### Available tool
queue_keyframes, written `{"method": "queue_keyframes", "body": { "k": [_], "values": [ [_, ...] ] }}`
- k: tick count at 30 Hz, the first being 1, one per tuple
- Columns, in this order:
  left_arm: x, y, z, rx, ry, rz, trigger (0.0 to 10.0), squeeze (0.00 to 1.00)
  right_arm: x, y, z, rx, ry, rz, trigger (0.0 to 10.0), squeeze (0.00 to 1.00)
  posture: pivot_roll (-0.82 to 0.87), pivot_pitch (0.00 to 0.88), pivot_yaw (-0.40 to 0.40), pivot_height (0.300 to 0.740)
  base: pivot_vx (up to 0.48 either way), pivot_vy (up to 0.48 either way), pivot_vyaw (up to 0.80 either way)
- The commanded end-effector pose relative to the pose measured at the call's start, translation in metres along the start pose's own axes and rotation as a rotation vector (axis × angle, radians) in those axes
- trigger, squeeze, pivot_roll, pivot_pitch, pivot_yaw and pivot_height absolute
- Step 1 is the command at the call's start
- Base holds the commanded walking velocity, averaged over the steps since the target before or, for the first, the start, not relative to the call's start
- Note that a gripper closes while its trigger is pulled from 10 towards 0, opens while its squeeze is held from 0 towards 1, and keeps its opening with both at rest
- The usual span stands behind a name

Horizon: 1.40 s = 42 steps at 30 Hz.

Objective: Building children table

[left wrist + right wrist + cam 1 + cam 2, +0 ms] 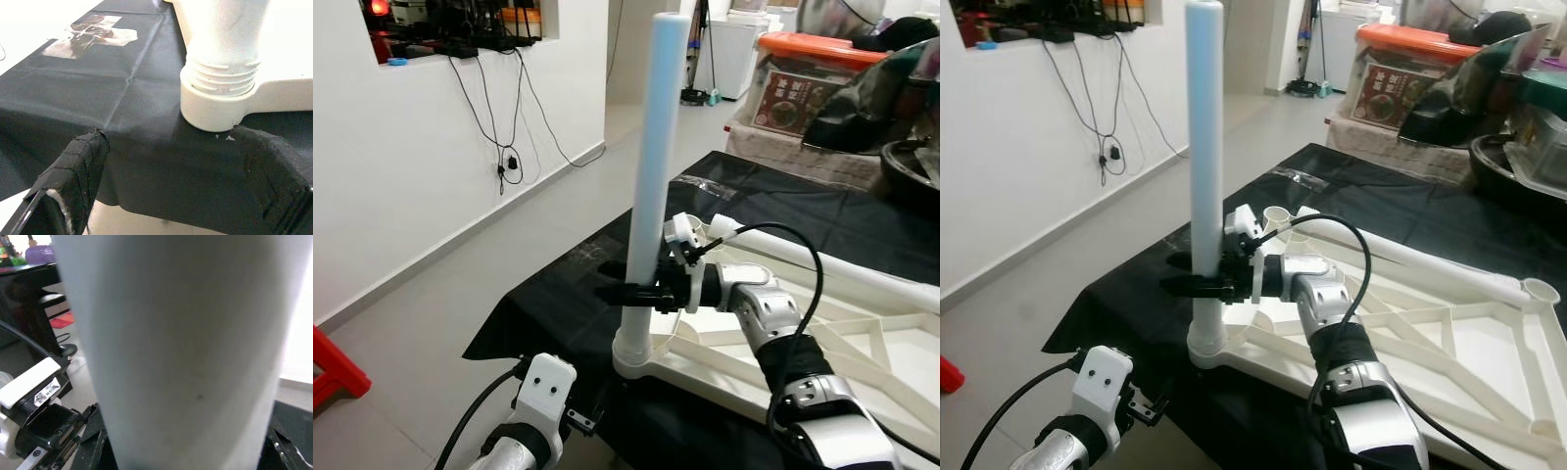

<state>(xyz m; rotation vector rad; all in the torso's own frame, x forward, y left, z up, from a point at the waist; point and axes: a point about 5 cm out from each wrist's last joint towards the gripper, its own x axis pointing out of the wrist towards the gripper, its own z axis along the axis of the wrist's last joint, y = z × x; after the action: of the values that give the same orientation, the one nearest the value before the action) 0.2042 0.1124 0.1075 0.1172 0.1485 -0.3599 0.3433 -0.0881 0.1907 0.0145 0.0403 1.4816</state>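
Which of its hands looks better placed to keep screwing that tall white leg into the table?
The right hand: it is already clamped around the upright leg just above the corner socket. The left hand sits open at the edge.

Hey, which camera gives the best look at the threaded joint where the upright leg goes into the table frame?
The left wrist view: the threaded joint sits close up, ridges plain, above the corner socket. Both eye views show it small, below the right gripper clasping the leg. The right wrist view shows just the blurred leg.

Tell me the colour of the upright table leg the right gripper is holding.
White table leg, gripped by the right gripper; the white is clearest in the left wrist view.
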Motion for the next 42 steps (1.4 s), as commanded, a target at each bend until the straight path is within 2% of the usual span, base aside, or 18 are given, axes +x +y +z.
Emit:
{"method": "queue_keyframes", "body": {
  "k": [1,2,5,10,12,19,22,23,24,28,29,31,32,33,34,37,40,42],
  "values": [
    [-0.001,-0.002,0.001,-0.009,-0.005,-0.001,10.0,0.00,0.002,0.001,-0.010,0.043,0.030,-0.005,0.0,0.00,0.26,0.000,-0.102,0.740,0.000,0.000,0.00],
    [0.000,-0.002,0.001,-0.009,-0.005,0.000,10.0,0.00,0.002,-0.002,-0.011,0.027,0.023,-0.063,0.0,0.00,0.26,0.000,-0.102,0.740,0.000,0.000,0.00],
    [0.000,-0.001,0.000,-0.009,-0.005,0.001,10.0,0.00,-0.020,-0.030,-0.014,0.001,-0.030,-0.681,0.0,0.00,0.25,0.000,-0.097,0.740,0.000,0.000,0.00],
    [0.000,0.000,0.000,-0.008,-0.004,-0.001,10.0,0.00,-0.042,-0.038,-0.016,0.009,-0.062,-1.003,0.0,0.00,0.24,0.000,-0.092,0.740,0.000,0.000,0.00],
    [0.001,0.001,-0.001,-0.004,-0.003,-0.008,10.0,0.00,-0.082,-0.020,-0.023,0.004,-0.095,-1.523,0.0,0.00,0.23,0.000,-0.083,0.740,0.000,0.000,0.00],
    [0.002,0.001,-0.001,-0.002,-0.003,-0.009,10.0,0.00,-0.088,-0.005,-0.025,0.018,-0.114,-1.673,0.0,0.00,0.23,0.000,-0.084,0.740,0.000,0.000,0.00],
    [0.002,0.002,-0.001,0.001,-0.004,-0.005,10.0,0.00,-0.074,0.010,-0.026,0.093,-0.144,-1.777,0.0,0.00,0.24,0.000,-0.084,0.740,0.000,0.000,0.00],
    [0.002,0.002,-0.001,0.002,-0.004,-0.004,10.0,0.00,-0.061,0.013,-0.026,0.126,-0.164,-1.777,0.2,0.00,0.24,0.000,-0.084,0.740,0.000,0.000,0.00],
    [0.003,0.002,-0.001,0.001,-0.003,-0.003,10.0,0.00,-0.049,0.013,-0.025,0.128,-0.175,-1.737,10.0,0.00,0.24,0.000,-0.084,0.740,0.000,0.000,0.00],
    [0.003,0.001,-0.001,0.001,-0.003,-0.003,10.0,0.00,-0.040,0.012,-0.026,0.118,-0.180,-1.698,10.0,0.00,0.24,0.000,-0.084,0.740,0.000,0.000,0.00],
    [0.002,0.001,-0.001,0.000,-0.004,-0.003,10.0,0.00,-0.029,0.013,-0.023,0.128,-0.246,-1.609,10.0,1.00,0.24,0.000,-0.091,0.740,0.000,0.000,0.00],
    [0.002,0.001,0.000,-0.001,-0.005,-0.002,10.0,0.00,-0.023,0.012,-0.021,0.124,-0.274,-1.537,10.0,1.00,0.24,0.000,-0.092,0.740,0.000,0.000,0.00],
    [0.002,0.001,0.000,-0.002,-0.005,-0.001,10.0,0.00,-0.022,0.009,-0.019,0.091,-0.281,-1.473,10.0,0.80,0.24,0.000,-0.092,0.740,0.000,0.000,0.00],
    [0.002,0.001,0.000,-0.003,-0.005,0.000,10.0,0.00,-0.021,0.007,-0.018,0.067,-0.278,-1.435,10.0,0.00,0.24,0.000,-0.092,0.740,0.000,0.000,0.00],
    [0.002,0.001,0.000,-0.003,-0.005,0.000,10.0,0.00,-0.021,0.007,-0.018,0.067,-0.278,-1.435,10.0,0.00,0.24,0.000,-0.092,0.740,0.000,0.000,0.00],
    [0.002,0.001,-0.001,-0.005,-0.006,0.002,10.0,0.00,-0.022,-0.002,-0.015,0.114,-0.302,-1.111,10.0,0.00,0.23,0.000,-0.092,0.740,0.000,0.000,0.00],
    [0.003,0.001,-0.001,-0.007,-0.006,0.000,10.0,0.00,-0.029,0.002,-0.016,0.152,-0.208,-0.645,10.0,0.00,0.23,0.000,-0.093,0.740,0.000,0.000,0.00],
    [0.003,0.001,-0.001,-0.009,-0.005,0.000,10.0,0.00,-0.032,0.002,-0.016,0.147,-0.155,-0.548,10.0,0.00,0.23,0.000,-0.091,0.740,0.000,0.000,0.00]
  ]
}}
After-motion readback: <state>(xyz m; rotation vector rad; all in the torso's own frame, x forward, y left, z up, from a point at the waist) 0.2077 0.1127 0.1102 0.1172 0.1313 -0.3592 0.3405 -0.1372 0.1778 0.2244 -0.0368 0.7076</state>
